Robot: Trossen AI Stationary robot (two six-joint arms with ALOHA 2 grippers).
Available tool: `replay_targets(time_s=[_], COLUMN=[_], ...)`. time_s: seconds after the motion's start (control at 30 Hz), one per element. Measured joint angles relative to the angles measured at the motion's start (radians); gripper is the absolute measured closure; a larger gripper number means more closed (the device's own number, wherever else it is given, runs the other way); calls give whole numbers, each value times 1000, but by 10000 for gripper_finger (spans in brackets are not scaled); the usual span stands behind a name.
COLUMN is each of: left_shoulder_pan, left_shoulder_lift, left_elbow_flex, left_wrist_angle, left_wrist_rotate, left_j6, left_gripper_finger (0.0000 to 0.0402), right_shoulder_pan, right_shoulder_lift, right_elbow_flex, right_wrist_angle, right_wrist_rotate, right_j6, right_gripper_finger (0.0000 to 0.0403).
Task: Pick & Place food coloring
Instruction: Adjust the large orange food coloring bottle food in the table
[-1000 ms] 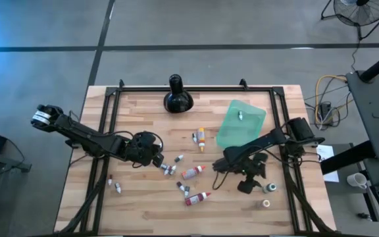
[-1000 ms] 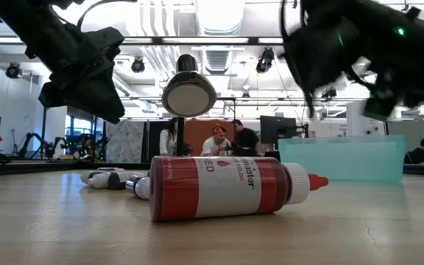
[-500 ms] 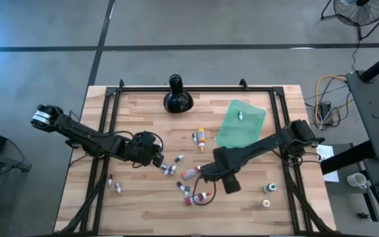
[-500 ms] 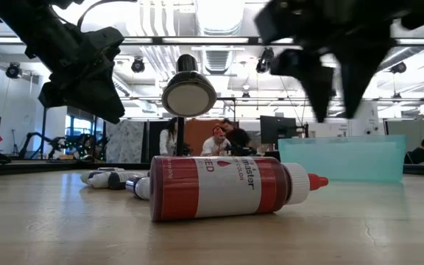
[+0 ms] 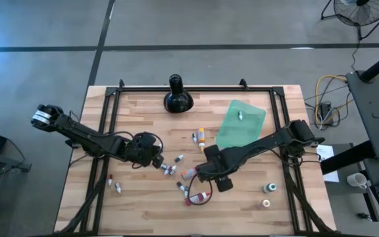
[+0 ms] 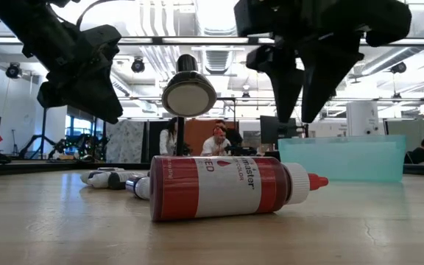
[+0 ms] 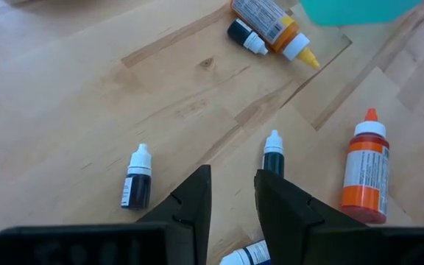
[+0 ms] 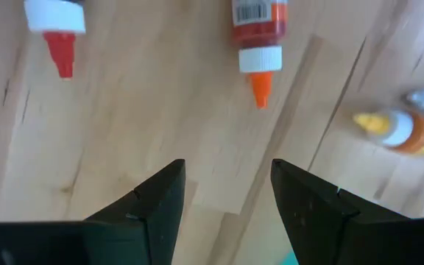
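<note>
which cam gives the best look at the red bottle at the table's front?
Low view: the red bottle lies on its side close up, label readable. High view shows it tiny; right wrist catches only its white cap and red tip. Left wrist view misses it.

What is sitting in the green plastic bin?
One tiny vial lies in the green bin. The bin hides whatever might be underneath it.

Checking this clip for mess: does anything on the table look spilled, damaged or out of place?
No spill or damage visible. The food coloring bottles lie scattered on their sides across the table; one small vial sits in the teal bin, and two bottles lie apart near the right edge.
</note>
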Motion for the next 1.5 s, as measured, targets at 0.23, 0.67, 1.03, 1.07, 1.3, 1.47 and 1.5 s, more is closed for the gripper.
replay_targets(time_s=[0.23, 0.67, 1.03, 1.07, 1.3, 1.47, 1.5], left_shoulder_pan=[-1, -4, -5, -5, -5, -5, -5], left_shoulder_lift=[0, 0, 0, 0, 0, 0, 0], left_elbow_flex=[0, 0, 0, 0, 0, 0, 0], left_wrist_angle=[0, 0, 0, 0, 0, 0, 0], left_wrist_rotate=[0, -1, -1, -1, -1, -2, -2], left_j6=[2, -2, -22, -22, -21, -21, -21], left_gripper_finger=[321, 321, 321, 321, 321, 321, 321], right_shoulder_pan=[-14, -35, -80, -83, -91, -103, -104], right_shoulder_lift=[6, 6, 6, 6, 6, 6, 6], right_elbow_flex=[-4, -98, -206, -214, -268, -301, -307], right_wrist_angle=[43, 321, 483, 504, 606, 613, 624], right_wrist_rotate=[2, -54, -60, -63, -65, -63, -63], right_j6=[60, -73, -152, -156, -204, -208, -209], right_gripper_finger=[207, 207, 206, 206, 206, 206, 206])
